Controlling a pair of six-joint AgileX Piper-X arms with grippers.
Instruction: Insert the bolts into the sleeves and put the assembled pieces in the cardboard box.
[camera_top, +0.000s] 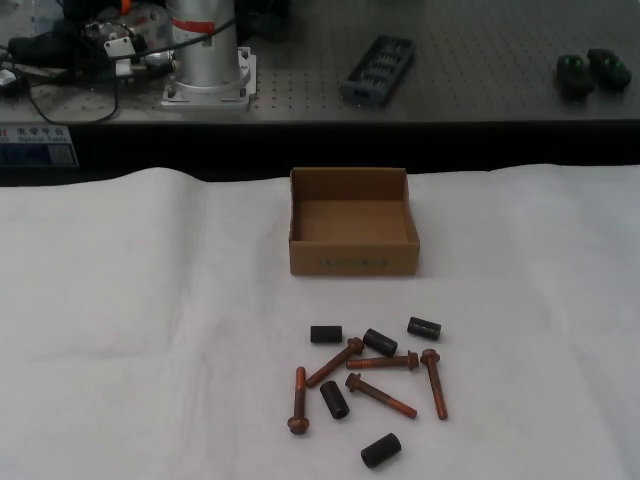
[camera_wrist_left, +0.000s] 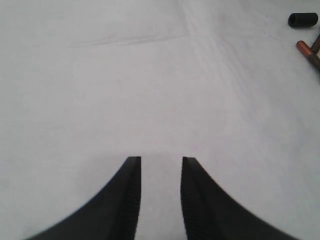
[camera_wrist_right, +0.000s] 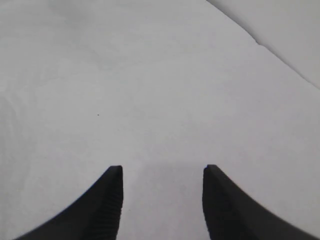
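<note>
Several rust-coloured bolts (camera_top: 380, 392) and several short black sleeves (camera_top: 334, 399) lie loose on the white cloth at the front middle. Behind them stands the open cardboard box (camera_top: 353, 262), with nothing visible inside. My left gripper (camera_wrist_left: 161, 161) hangs open over bare cloth, nothing between its fingers; one black sleeve (camera_wrist_left: 302, 19) and a bolt tip (camera_wrist_left: 306, 51) lie off at that picture's edge. My right gripper (camera_wrist_right: 162, 170) is open wider, also over bare cloth and holding nothing.
The white cloth (camera_top: 120, 300) covers the bench in front. Behind it a perforated metal table carries a silver arm base (camera_top: 208, 55), a dark ribbed block (camera_top: 377, 68), black items (camera_top: 593, 70) and cables at far left.
</note>
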